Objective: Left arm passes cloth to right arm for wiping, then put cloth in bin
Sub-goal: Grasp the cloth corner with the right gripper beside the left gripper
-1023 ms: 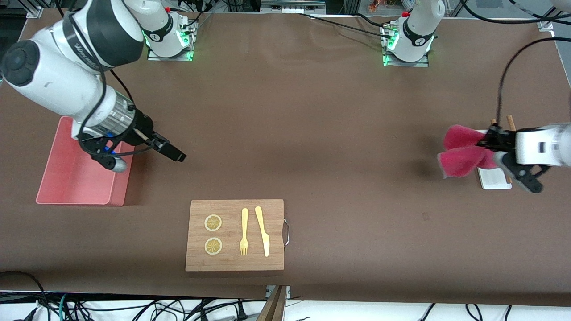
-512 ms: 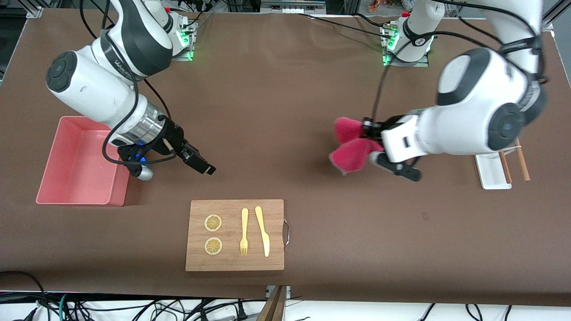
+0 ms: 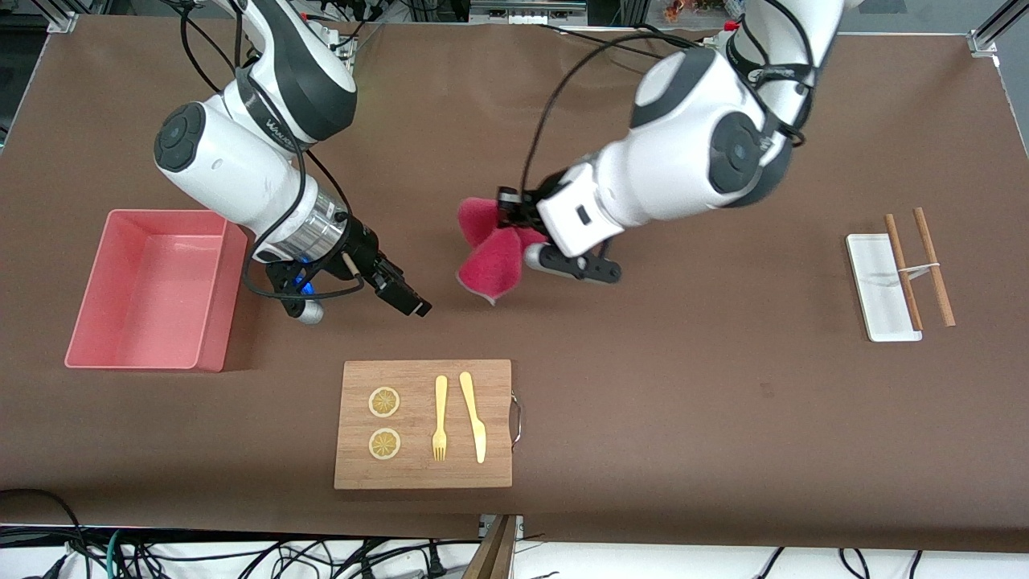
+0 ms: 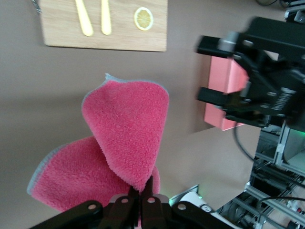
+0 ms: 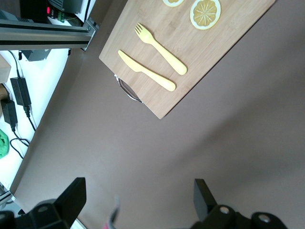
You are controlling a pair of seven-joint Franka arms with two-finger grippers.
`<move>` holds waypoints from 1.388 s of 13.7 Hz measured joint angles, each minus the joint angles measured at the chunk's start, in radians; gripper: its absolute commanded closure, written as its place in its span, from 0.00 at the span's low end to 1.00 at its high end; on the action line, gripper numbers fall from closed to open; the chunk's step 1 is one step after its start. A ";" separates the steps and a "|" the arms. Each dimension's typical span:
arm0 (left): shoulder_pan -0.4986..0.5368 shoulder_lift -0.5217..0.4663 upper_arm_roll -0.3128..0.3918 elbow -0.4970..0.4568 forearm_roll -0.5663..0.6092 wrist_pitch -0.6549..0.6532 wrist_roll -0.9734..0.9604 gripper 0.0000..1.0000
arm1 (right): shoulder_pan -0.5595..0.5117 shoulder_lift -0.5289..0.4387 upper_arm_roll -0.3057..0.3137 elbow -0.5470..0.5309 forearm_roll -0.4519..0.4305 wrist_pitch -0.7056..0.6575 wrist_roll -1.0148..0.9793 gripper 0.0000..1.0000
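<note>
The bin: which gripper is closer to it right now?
Right. The right gripper, open, hangs over bare table just beside the bin. The left gripper, shut on the cloth, is over mid-table, well off toward the left arm's end.

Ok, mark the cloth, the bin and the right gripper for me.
cloth [image 3: 492,265], front view, on the lower hanging fold.
bin [image 3: 88,359], front view, on the wall nearest the camera.
right gripper [image 3: 412,302], front view, between its open fingertips, above bare table beside the bin.
</note>
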 measured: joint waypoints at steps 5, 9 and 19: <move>-0.047 0.023 0.005 0.010 0.000 0.087 -0.080 1.00 | 0.000 0.002 0.021 0.000 0.016 0.000 0.050 0.00; -0.047 0.027 0.011 0.013 0.000 0.088 -0.082 1.00 | 0.001 0.002 0.043 0.000 0.041 -0.001 0.093 0.00; -0.042 0.032 0.017 0.016 0.000 0.088 -0.084 1.00 | 0.030 0.028 0.061 -0.022 0.042 -0.004 0.120 1.00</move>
